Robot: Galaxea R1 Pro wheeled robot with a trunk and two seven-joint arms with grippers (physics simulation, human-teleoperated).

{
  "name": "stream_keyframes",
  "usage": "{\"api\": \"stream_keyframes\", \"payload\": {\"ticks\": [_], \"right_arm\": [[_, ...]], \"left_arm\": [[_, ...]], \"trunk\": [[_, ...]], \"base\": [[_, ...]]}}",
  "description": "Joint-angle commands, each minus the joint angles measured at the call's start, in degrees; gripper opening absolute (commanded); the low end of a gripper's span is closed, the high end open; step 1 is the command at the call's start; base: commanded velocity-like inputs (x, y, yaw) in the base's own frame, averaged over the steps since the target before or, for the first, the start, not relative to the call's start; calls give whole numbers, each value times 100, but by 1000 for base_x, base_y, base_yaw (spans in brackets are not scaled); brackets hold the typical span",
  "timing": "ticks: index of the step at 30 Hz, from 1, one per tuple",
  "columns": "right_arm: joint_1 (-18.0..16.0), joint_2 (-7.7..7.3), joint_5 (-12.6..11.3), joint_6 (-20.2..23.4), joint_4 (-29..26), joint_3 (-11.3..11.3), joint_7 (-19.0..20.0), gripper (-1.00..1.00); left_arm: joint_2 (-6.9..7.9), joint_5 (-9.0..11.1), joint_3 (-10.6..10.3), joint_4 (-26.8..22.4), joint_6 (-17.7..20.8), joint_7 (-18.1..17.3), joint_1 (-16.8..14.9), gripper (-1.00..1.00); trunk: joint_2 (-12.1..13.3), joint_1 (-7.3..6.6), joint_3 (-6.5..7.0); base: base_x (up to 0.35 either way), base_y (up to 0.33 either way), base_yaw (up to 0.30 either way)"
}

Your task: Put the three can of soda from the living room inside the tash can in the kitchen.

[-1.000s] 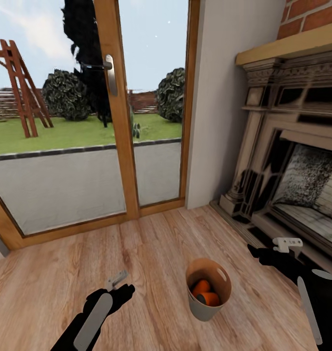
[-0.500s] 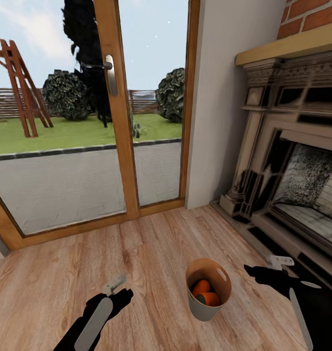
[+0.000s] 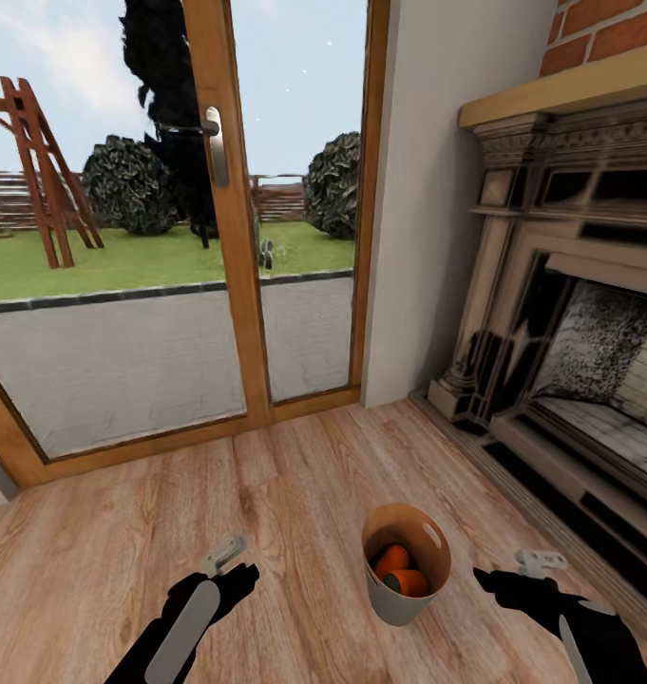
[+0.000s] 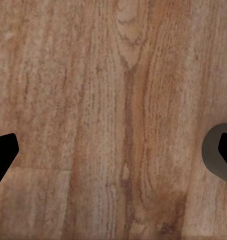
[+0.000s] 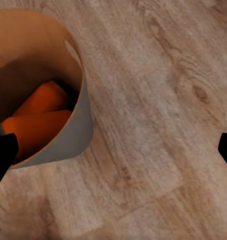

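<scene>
On open plank floor, upright trash can (image 3: 404,570), orange soda cans (image 3: 399,570) tilted inside; both grippers spread.

The floor (image 3: 294,494) is matt grained wood planks; the pail (image 3: 399,603) looks smooth, matt grey; brick (image 3: 608,28) tops the carved stone fireplace (image 3: 551,285).

Light wood plank floor (image 3: 294,494) meets wood-framed glass doors (image 3: 171,237) and a brick-topped fireplace (image 3: 570,313).

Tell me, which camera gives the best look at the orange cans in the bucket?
The right wrist view: the cans lie large inside the bucket, two orange bodies plain to see. The head view shows them small down in the bucket on the floor. The left wrist view catches just a grey edge of the bucket.
</scene>
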Motion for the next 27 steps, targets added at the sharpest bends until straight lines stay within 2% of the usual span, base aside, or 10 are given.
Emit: {"api": "stream_keyframes", "payload": {"ticks": [1, 7, 13, 19, 20, 23, 27], "right_arm": [[4, -1, -2, -19, 16, 0, 0, 100], [9, -2, -5, -44, 49, -1, -1, 100], [43, -11, -14, -102, 555, -22, -25, 100], [84, 77, -3, -49, 646, -18, -20, 100], [87, 147, -1, -40, 658, -11, -17, 100], [91, 158, -4, -37, 662, -14, -18, 100], [93, 171, -4, -35, 664, -9, -18, 100]], "left_arm": [[0, 1, 0, 0, 0, 0, 0, 100], [0, -1, 0, 0, 0, 0, 0, 100], [0, -4, 0, 0, -1, 0, 0, 100], [0, -3, 0, 1, -1, 0, 3, 100], [0, 5, -2, 1, 2, 0, 7, 100], [0, 10, -19, 4, 6, -30, 12, 100], [-1, 5, -91, 284, 8, -239, 23, 100]], "trunk": [[0, 0, 0], [0, 0, 0], [0, 0, 0], [0, 0, 0], [0, 0, 0], [0, 0, 0], [0, 0, 0]], "base": [[0, 0, 0], [0, 0, 0], [0, 0, 0], [0, 0, 0], [0, 0, 0], [0, 0, 0], [0, 0, 0]]}}
